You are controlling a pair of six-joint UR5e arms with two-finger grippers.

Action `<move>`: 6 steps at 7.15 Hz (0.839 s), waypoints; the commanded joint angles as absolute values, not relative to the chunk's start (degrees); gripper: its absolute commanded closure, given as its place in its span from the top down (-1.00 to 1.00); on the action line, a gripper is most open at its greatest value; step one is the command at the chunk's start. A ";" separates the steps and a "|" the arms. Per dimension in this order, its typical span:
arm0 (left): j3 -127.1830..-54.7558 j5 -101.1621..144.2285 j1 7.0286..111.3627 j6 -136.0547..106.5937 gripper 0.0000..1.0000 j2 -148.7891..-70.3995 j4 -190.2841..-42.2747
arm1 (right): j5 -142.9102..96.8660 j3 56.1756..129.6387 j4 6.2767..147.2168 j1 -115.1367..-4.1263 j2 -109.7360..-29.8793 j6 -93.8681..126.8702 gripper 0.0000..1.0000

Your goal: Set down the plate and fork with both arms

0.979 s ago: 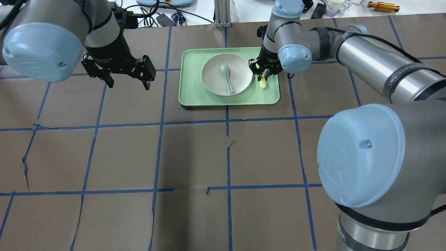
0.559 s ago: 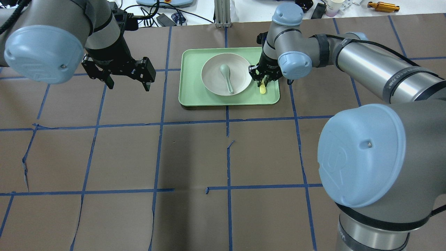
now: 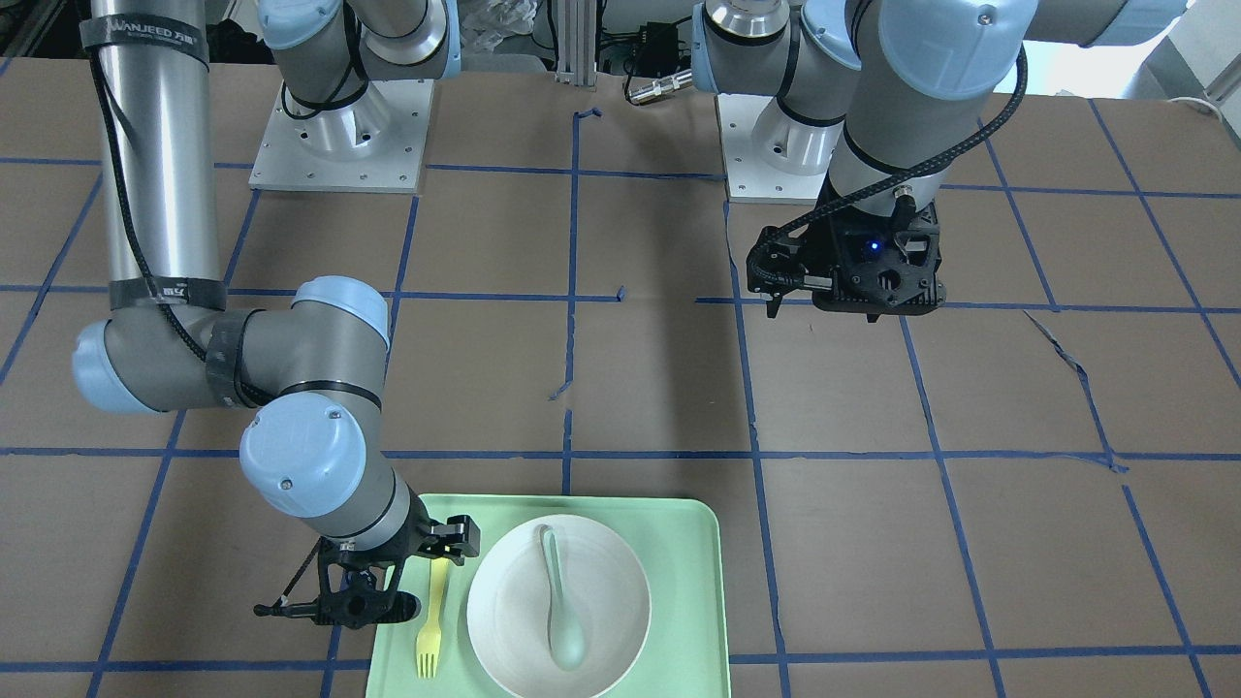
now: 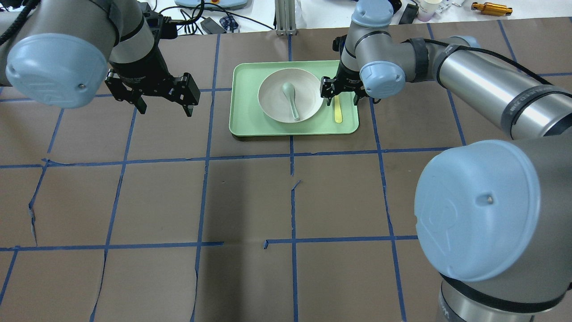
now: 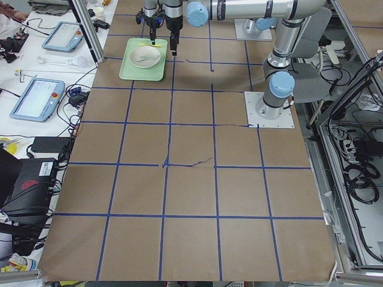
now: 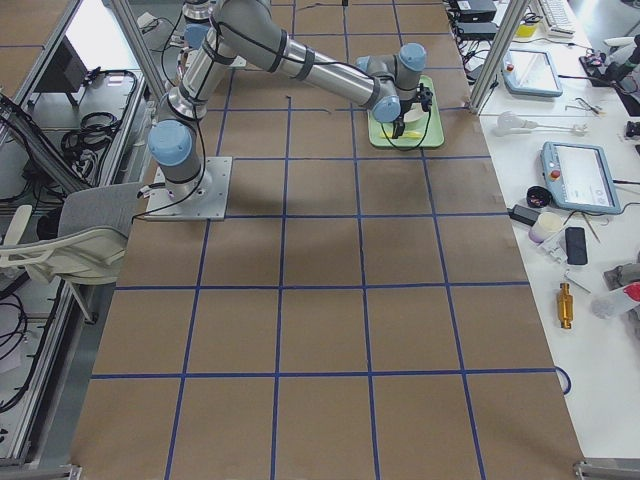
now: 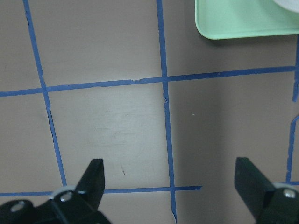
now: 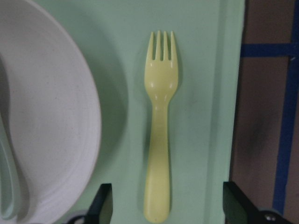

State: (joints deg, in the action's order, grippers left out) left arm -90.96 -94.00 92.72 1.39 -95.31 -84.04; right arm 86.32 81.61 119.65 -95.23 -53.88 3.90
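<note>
The off-white plate (image 4: 308, 89) sits on the mint-green tray (image 4: 250, 129), and also shows in the front view (image 3: 611, 601). The pale-yellow fork (image 4: 338, 112) lies flat on the tray to the plate's right. In the right wrist view the fork (image 8: 161, 130) lies between the spread fingers, tines pointing away, beside the plate (image 8: 46, 116). My right gripper (image 4: 339, 95) is open and empty just above the fork's handle. My left gripper (image 4: 165, 107) is open and empty over bare table, left of the tray.
A pale grey-green spoon (image 4: 291, 99) lies in the plate. The tray's corner (image 7: 243, 18) shows at the top of the left wrist view. Brown paper with blue tape lines (image 4: 290, 197) covers the table. Cables and devices (image 4: 210, 22) lie beyond the far edge.
My right gripper was shut on the fork and held it over the tray's right side. It has opened, and the fork now lies flat on the tray. The left arm has barely moved.
</note>
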 commanded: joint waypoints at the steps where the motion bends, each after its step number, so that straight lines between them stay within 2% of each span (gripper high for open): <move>1: -90.97 -94.04 92.64 1.41 1.00 -95.36 -84.02 | 88.33 81.74 113.05 -95.01 -60.96 0.28 0.89; 3: -90.97 -93.96 92.72 1.41 1.00 -95.10 -84.02 | 91.30 81.74 103.68 -92.57 -69.04 -0.09 1.00; 5: -90.44 -89.51 92.63 1.23 1.00 -94.66 -84.29 | 90.88 81.74 95.04 -90.09 -78.27 0.09 1.00; 6: -90.18 -89.65 92.20 2.01 1.00 -94.31 -84.64 | 90.62 81.83 94.05 -90.35 -80.49 0.26 1.00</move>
State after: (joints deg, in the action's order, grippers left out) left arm -90.52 -90.89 92.48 1.48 -94.64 -84.30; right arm 90.77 81.76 96.60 -90.60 -76.73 0.11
